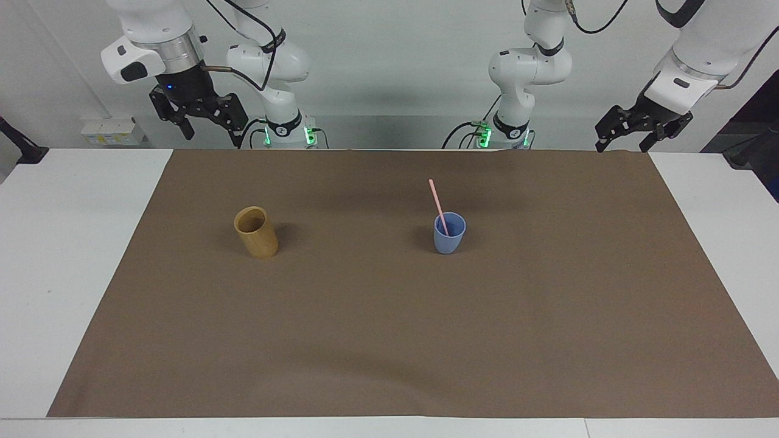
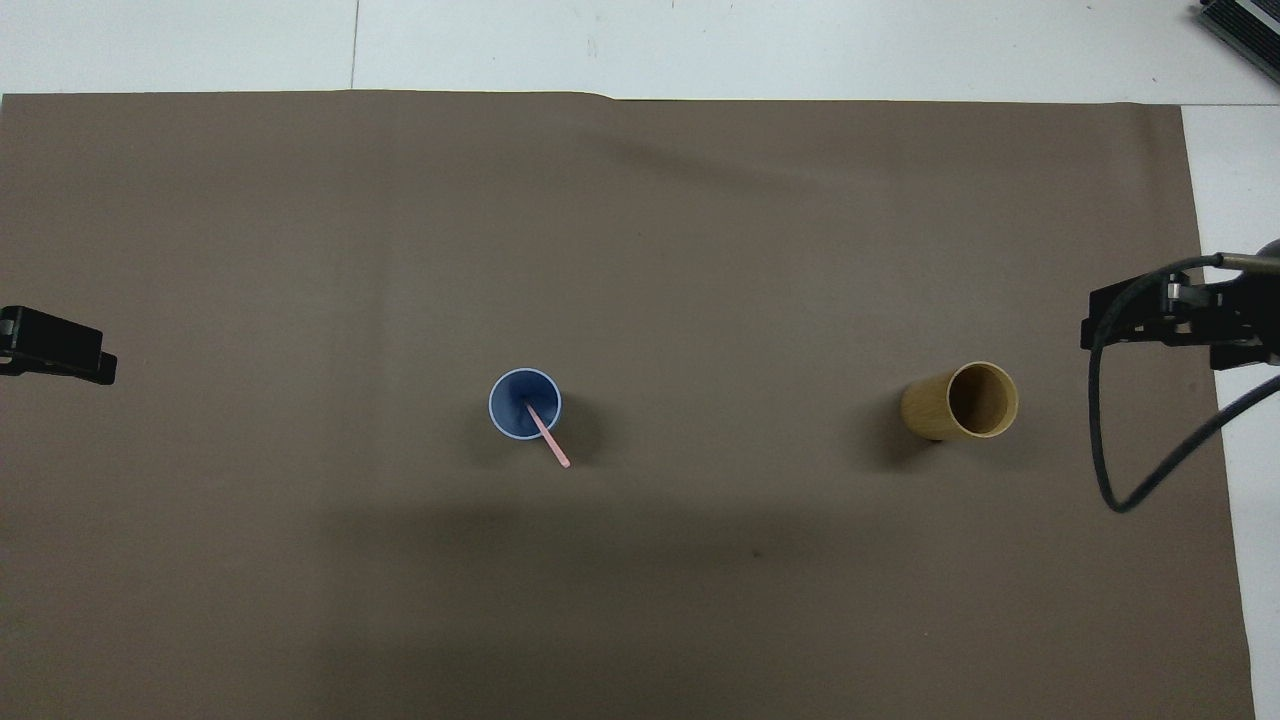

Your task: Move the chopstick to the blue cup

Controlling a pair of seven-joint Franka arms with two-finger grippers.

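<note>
From my station, both hands are up at the robots' edge of the table, jaws spread and holding nothing: the right gripper (image 1: 210, 125) over the right arm's end, the left gripper (image 1: 627, 135) over the left arm's end. Farther out on the brown mat (image 1: 389, 340) I count two cups and one chopstick (image 1: 437, 204), which stands leaning in the blue cup (image 1: 449, 237). The tan cup (image 1: 256, 232) stands well apart, toward the right arm's end.

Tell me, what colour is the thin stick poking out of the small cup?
Pale pink chopstick, clearest in the facing view.
</note>
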